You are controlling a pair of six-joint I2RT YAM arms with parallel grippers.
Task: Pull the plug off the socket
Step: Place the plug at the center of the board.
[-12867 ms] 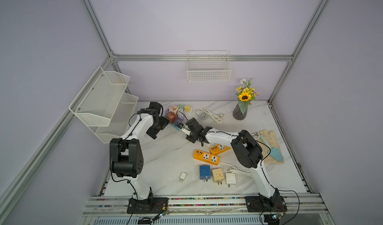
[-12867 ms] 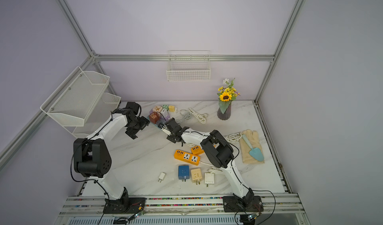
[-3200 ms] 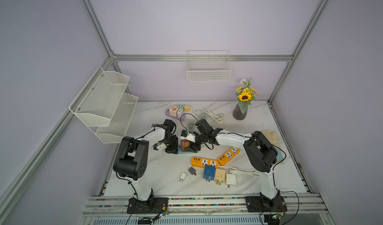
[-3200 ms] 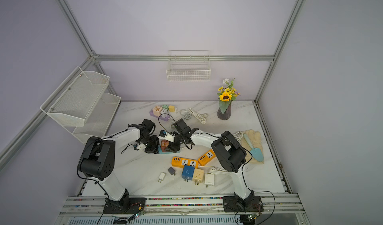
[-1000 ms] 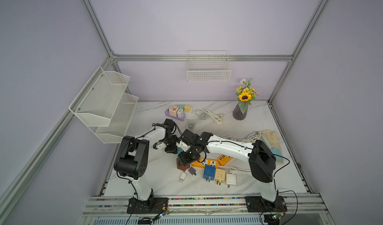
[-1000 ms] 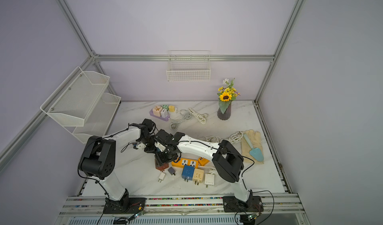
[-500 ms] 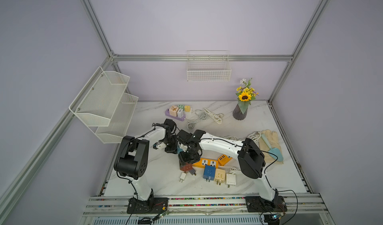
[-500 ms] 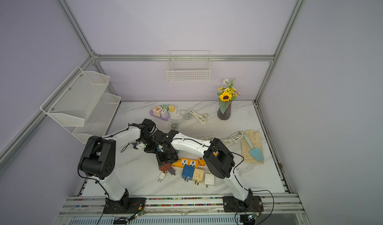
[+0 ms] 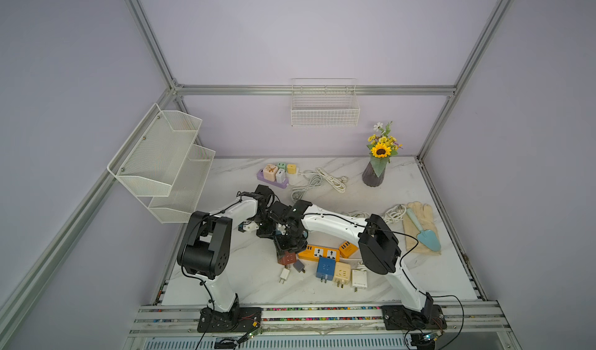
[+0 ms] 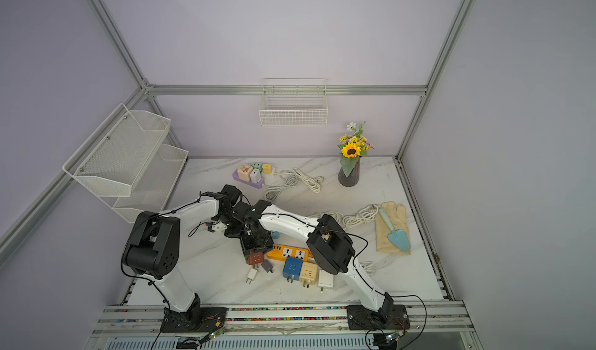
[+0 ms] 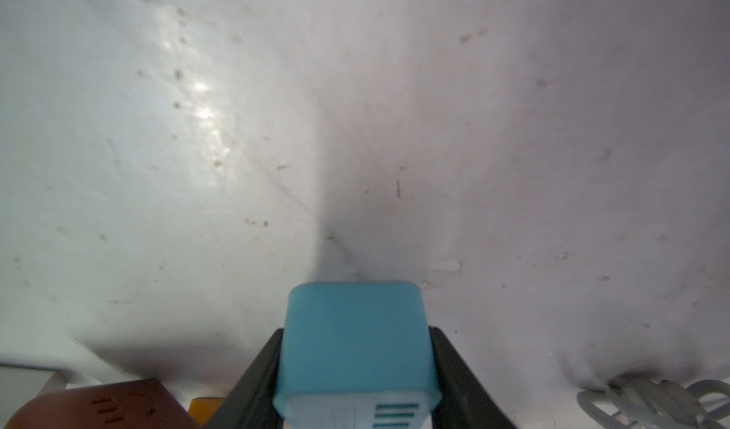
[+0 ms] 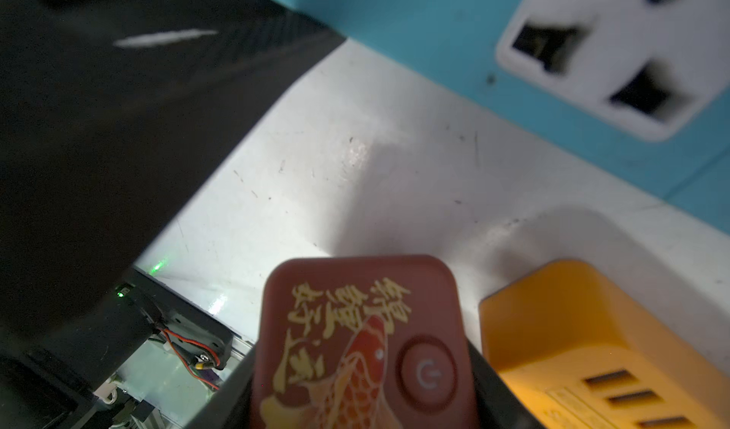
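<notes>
On the worktop point(image 9: 387, 284), toward its front edge, the left gripper point(image 11: 355, 340) has its fingers clamped on the teal socket strip point(image 11: 355, 312). Just beside the orange strip point(image 9: 319, 253), the right gripper point(image 12: 360, 375) fingers clamp the red plug point(image 12: 355, 328), clear of the socket. The plug shows gold Chinese characters, a koi and a power symbol.

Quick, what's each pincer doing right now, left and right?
Left pincer: closed on the teal socket.
Right pincer: closed on the red koi plug.
</notes>
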